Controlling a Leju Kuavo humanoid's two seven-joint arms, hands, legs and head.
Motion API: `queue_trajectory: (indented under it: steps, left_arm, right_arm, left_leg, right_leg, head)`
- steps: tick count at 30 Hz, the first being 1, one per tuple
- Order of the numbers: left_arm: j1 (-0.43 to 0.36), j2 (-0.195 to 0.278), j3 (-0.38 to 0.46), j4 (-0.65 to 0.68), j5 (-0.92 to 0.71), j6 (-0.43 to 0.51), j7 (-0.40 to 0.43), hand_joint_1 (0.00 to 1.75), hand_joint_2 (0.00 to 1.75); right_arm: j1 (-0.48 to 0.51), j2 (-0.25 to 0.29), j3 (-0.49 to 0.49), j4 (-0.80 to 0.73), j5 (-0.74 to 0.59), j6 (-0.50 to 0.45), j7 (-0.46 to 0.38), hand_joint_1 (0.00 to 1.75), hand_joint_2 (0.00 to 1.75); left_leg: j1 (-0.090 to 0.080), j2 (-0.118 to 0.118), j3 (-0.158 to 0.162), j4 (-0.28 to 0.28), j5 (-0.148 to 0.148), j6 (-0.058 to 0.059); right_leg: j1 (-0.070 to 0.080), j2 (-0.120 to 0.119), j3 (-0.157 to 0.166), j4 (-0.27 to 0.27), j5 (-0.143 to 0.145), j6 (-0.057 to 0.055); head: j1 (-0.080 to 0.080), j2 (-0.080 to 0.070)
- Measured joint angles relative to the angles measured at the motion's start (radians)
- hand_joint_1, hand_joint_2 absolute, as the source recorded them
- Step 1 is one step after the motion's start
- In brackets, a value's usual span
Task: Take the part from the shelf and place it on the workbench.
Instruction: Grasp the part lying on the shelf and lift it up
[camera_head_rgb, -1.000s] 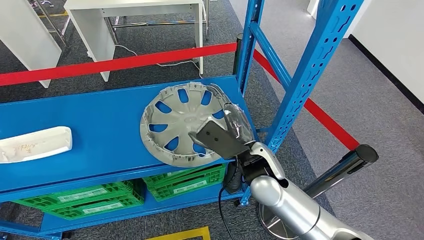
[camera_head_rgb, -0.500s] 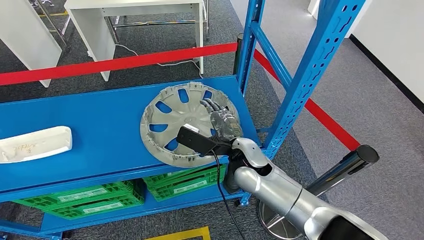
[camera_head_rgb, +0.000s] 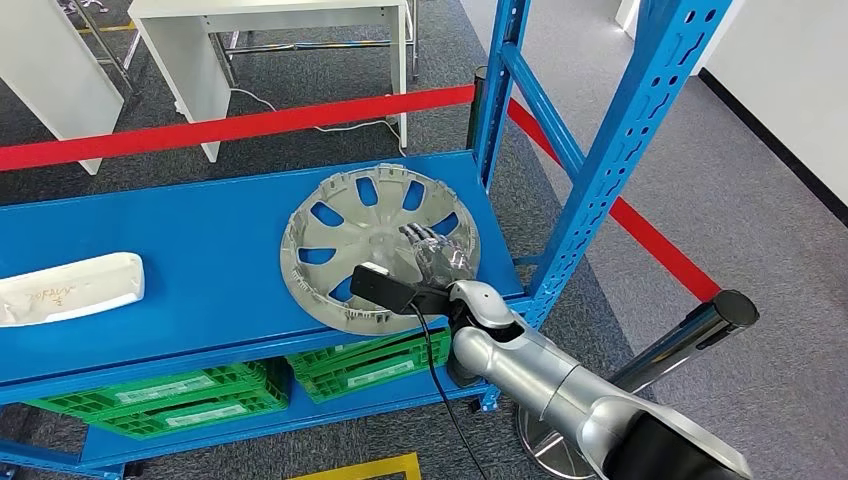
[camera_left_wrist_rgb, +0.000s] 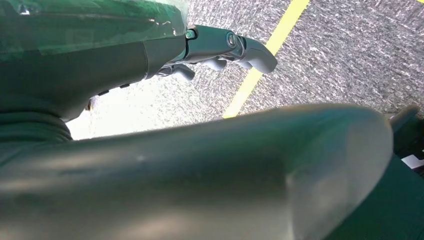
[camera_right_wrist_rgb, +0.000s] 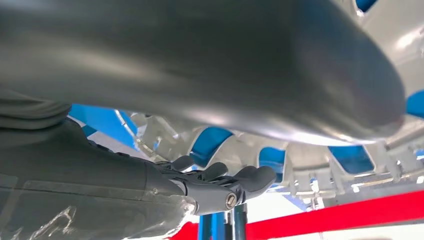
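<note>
The blue shelf (camera_head_rgb: 200, 240) is a flat blue board held up by blue posts with holes. Two things lie right on it. A round grey wheel cover (camera_head_rgb: 340, 245) lies flat at the end by the post, right under the fingers (camera_head_rgb: 435, 250) of the right hand (camera_head_rgb: 440, 262). Blue shows through its holes. A long white part (camera_head_rgb: 70, 288) lies flat at the other end, well apart from the fingers. Green crates (camera_head_rgb: 200, 392) sit on the lower board, below the fingers.

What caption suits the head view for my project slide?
Robot's right hand reaches over the silver wheel cover lying on the blue shelf.
</note>
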Motion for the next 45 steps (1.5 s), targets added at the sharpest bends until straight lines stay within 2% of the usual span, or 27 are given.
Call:
queue_trajectory:
  steps: [3, 19, 45]
  left_arm:
    - [-0.001, 0.0, 0.0, 0.0, -0.005, -0.005, 0.0, 0.0, 0.0]
    - [-0.002, 0.001, 0.0, 0.0, -0.022, -0.021, -0.009, 0.0, 0.0]
    - [-0.005, -0.001, 0.0, 0.0, -0.028, -0.035, -0.013, 0.0, 0.0]
  right_arm:
    - [-0.007, 0.01, 0.007, 0.034, -0.01, -0.009, -0.028, 0.0, 1.75]
    - [-0.015, 0.025, 0.018, 0.092, -0.015, -0.034, -0.084, 0.0, 1.75]
    - [-0.057, 0.049, 0.023, 0.118, -0.034, 0.002, -0.094, 0.0, 1.75]
  left_leg:
    - [0.0, 0.0, 0.0, 0.0, 0.0, 0.0]
    - [0.0, 0.0, 0.0, 0.0, 0.0, 0.0]
    - [0.0, 0.0, 0.001, 0.0, 0.0, 0.0]
  right_leg:
    - [0.0, 0.0, 0.0, 0.0, 0.0, 0.0]
    - [0.0, 0.0, 0.0, 0.0, 0.0, 0.0]
    - [0.0, 0.0, 0.0, 0.0, 0.0, 0.0]
  head:
    - [0.0, 0.0]
    - [0.0, 0.0]
    - [0.0, 0.0]
